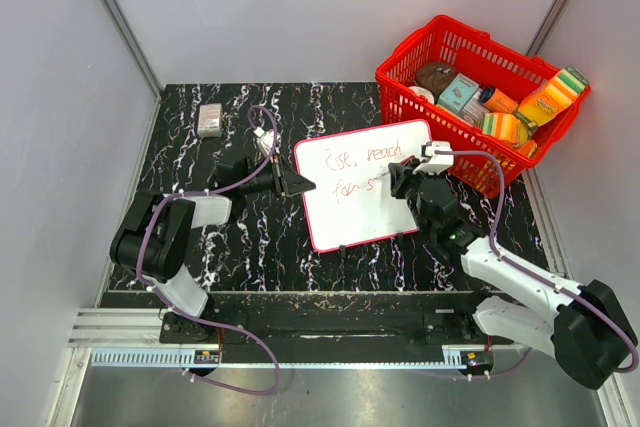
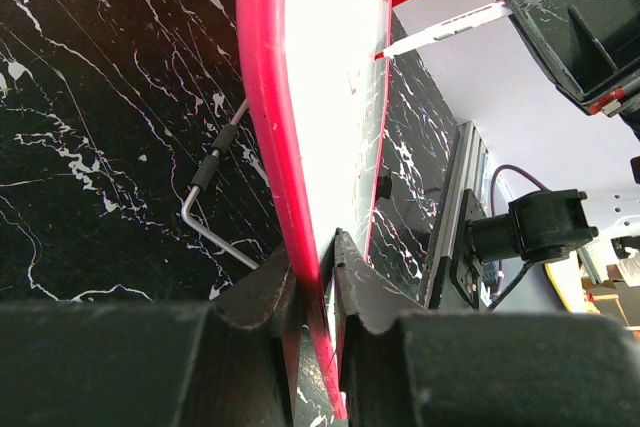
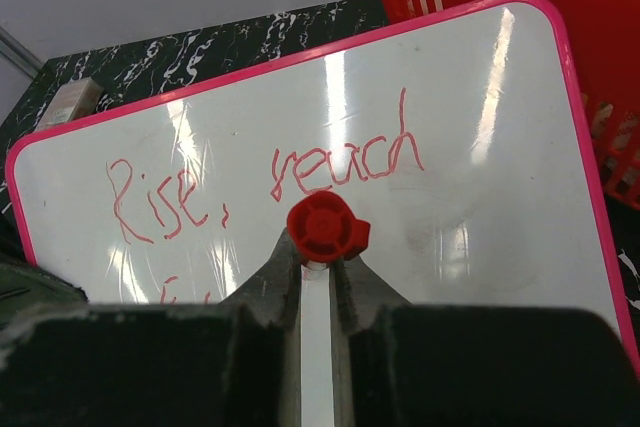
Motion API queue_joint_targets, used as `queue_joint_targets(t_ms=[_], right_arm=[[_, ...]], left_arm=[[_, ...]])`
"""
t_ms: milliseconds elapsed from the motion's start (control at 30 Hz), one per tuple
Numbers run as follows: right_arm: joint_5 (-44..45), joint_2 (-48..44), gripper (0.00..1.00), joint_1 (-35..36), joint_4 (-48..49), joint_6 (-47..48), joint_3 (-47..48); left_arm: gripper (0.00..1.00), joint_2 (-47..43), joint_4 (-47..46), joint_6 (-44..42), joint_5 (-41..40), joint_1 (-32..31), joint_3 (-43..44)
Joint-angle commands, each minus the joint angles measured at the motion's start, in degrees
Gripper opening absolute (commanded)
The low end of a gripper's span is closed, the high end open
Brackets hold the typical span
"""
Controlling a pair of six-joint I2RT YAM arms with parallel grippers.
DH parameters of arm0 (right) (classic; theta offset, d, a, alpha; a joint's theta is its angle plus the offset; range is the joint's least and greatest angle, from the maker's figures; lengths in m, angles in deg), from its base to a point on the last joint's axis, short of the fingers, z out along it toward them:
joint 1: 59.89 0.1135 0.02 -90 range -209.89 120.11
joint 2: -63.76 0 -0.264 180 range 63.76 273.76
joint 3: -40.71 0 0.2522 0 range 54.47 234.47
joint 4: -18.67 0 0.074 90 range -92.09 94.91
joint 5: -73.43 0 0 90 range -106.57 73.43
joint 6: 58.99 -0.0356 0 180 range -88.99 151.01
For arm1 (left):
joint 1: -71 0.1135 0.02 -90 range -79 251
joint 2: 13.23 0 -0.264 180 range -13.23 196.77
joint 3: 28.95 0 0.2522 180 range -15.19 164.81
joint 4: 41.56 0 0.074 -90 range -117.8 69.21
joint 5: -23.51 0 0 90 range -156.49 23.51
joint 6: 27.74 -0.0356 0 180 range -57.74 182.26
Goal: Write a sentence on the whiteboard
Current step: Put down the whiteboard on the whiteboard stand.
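- Left gripper [image 2: 318, 257], pinched on the whiteboard [image 1: 370, 223] rim mid-tabletop: pen pressure could twist it loose.
- Right gripper [image 3: 318, 265], clamped on the marker [image 3: 326, 227]: slipping would smear the sentence [image 3: 345, 169].

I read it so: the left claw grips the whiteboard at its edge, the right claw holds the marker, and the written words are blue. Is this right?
Not quite: the sentence is red, not blue, as the right wrist view shows on the whiteboard. The rest holds: the left claw grips the board's edge and the right claw holds the marker.
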Motion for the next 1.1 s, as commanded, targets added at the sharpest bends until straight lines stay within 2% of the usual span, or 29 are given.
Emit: queue_joint_targets(t_ms=[0,167,567,1067], right_arm=[[4.4,-1.1,0.0,0.2,-2.3,1.7,1.2],[5.9,-1.1,0.0,-0.6,-3.3,1.8,1.9],[2.8,-4.2,0.0,-0.9,-1.9,1.9,3.4],[1.9,2.0,0.0,-1.0,-0.4,1.8,5.6]], left_arm=[[0.0,-1.6,-0.6,-5.1,-0.8,-1.1,1.3],[0.0,-1.7,-0.6,-5.2,-0.9,-1.1,1.3],[0.0,-1.6,-0.5,-5.2,-0.9,-1.2,1.3],[0.0,-1.6,-0.6,-5.2,-0.8,-1.1,1.2]])
